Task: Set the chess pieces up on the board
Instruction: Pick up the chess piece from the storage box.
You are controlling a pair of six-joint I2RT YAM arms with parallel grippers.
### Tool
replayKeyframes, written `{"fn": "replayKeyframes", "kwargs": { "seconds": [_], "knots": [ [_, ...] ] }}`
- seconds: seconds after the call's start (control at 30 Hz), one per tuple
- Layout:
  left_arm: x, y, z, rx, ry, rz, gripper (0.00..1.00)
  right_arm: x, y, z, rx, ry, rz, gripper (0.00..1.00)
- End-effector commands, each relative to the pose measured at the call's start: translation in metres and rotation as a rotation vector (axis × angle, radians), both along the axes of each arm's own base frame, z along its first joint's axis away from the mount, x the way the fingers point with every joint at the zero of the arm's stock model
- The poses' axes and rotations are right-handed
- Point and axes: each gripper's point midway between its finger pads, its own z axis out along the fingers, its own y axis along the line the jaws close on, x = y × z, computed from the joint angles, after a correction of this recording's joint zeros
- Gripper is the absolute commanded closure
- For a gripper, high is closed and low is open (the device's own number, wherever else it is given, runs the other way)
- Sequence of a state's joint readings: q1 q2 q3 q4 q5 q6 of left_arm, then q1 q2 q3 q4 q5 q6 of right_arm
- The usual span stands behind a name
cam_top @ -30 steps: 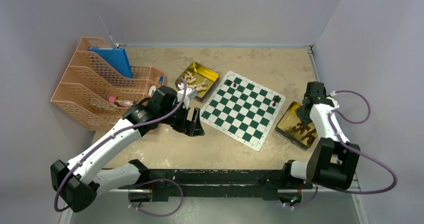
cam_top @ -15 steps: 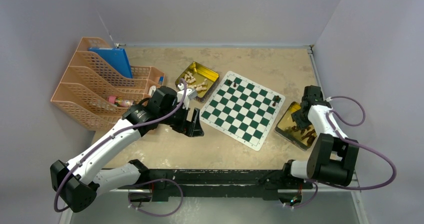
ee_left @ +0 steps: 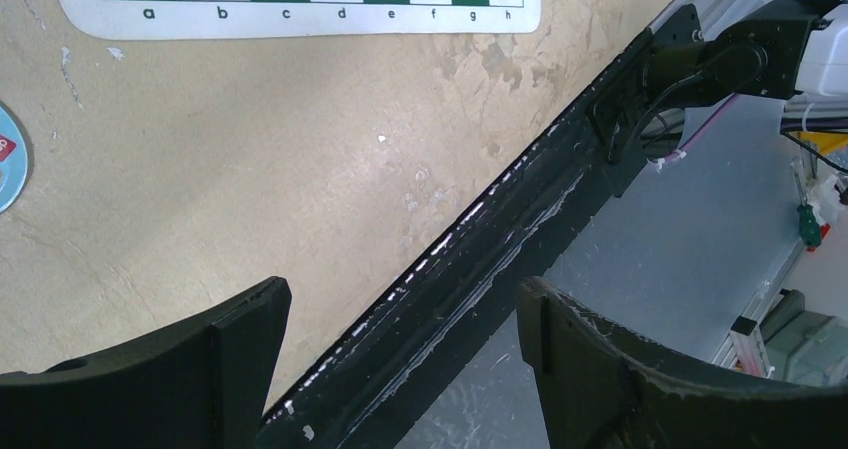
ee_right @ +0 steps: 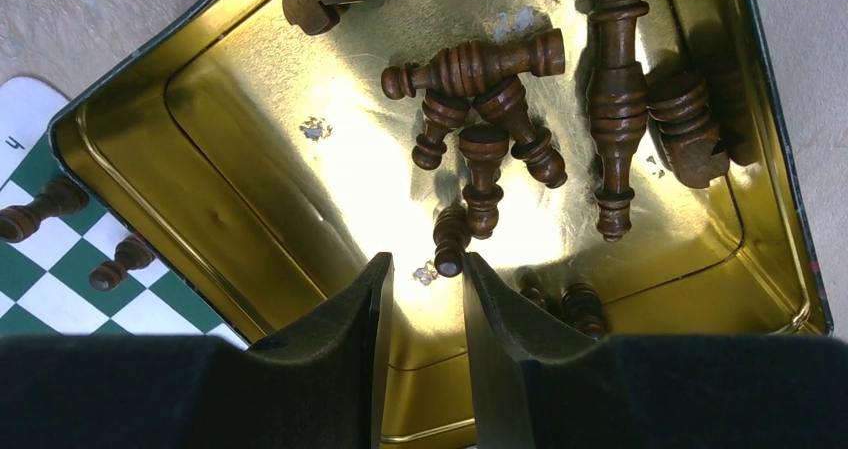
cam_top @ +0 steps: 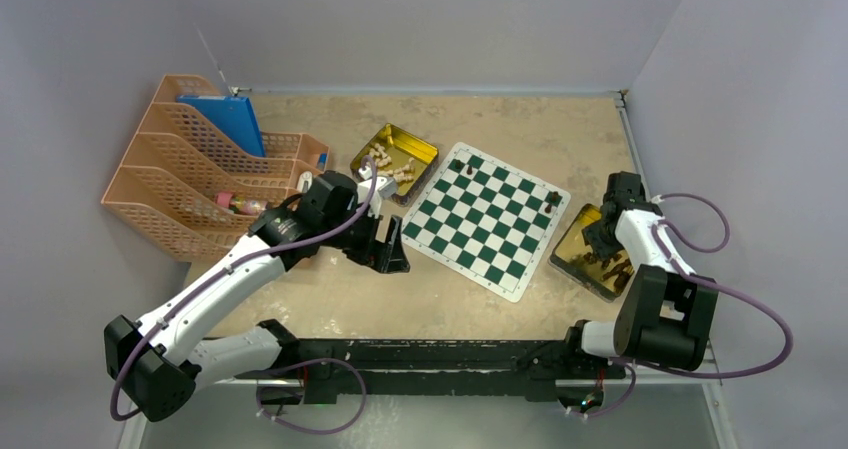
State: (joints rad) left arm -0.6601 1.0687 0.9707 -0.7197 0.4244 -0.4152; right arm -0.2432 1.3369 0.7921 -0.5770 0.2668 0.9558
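Ten-odd dark pieces (ee_right: 480, 69) in tin (ee_right: 290, 189)

Plain pale lilac-grey walls (cam_top: 420, 19) on 3 sides, soft even light. Tan tabletop (cam_top: 330, 299), mottled w/ scuffs (paler patches toward front). Black rail (cam_top: 430, 354) along near edge; peach file rack (cam_top: 150, 199) at left.

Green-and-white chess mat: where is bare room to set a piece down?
The green-and-white chess mat is bare across its middle and near side; dark brown wooden pieces stand only at its far-left and far-right corners. Crowded: the gold metal tin beside the right edge, strewn with more.
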Motion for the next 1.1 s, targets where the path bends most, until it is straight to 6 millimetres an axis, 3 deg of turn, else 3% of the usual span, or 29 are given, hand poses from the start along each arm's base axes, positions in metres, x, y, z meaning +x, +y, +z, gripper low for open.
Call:
{"fn": "replayKeyframes", "kwargs": {
  "seconds": [0.0,0.27,0.63,1.07],
  "knots": [
    [0.008,-0.007,0.020,-0.036,-0.065,-0.021,0.17,-0.004,0.002,-0.004,0.018,0.004,-0.023,0.66],
    [0.004,-0.015,0.018,-0.069,-0.011,-0.028,0.18,-0.004,0.005,-0.007,0.032,-0.007,-0.024,0.69],
    [0.002,-0.012,0.018,-0.061,-0.010,-0.025,0.18,-0.002,0.000,0.004,-0.008,-0.042,0.001,0.85],
    [-0.010,0.002,0.024,-0.047,-0.033,-0.023,0.18,0.016,-0.020,0.072,-0.133,-0.104,0.085,0.89]
  ]
}}
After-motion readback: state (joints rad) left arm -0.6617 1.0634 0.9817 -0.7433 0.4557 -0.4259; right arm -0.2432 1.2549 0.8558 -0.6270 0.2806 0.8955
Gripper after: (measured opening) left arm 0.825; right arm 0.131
